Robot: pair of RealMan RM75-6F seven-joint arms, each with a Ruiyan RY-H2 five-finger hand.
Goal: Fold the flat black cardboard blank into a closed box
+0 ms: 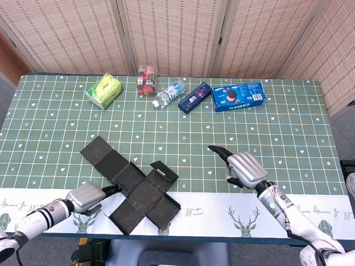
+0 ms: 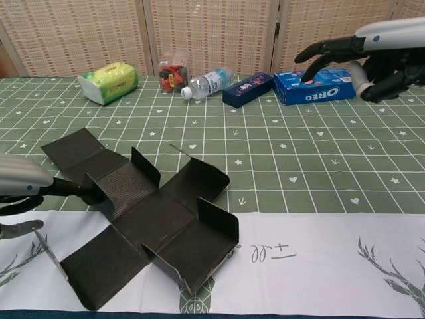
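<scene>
The black cardboard blank (image 1: pixel 132 187) (image 2: pixel 153 212) lies flat and cross-shaped near the table's front edge, with several flaps standing partly up. My left hand (image 1: pixel 85 198) (image 2: pixel 20 183) is low at the blank's left side. Its fingertips (image 2: pixel 86 189) touch the left edge of a panel, and the thumb sits apart below. It grips nothing that I can see. My right hand (image 1: pixel 245 168) (image 2: pixel 372 56) hovers to the right of the blank, well clear of it, with fingers spread and nothing in it.
Along the back of the table lie a green tissue pack (image 1: pixel 104 89), a red snack box (image 1: pixel 146 79), a water bottle (image 1: pixel 169 93) on its side, a dark blue box (image 1: pixel 195 97) and a blue Oreo box (image 1: pixel 239 96). The table's front edge (image 1: pixel 220 236) runs just below the blank.
</scene>
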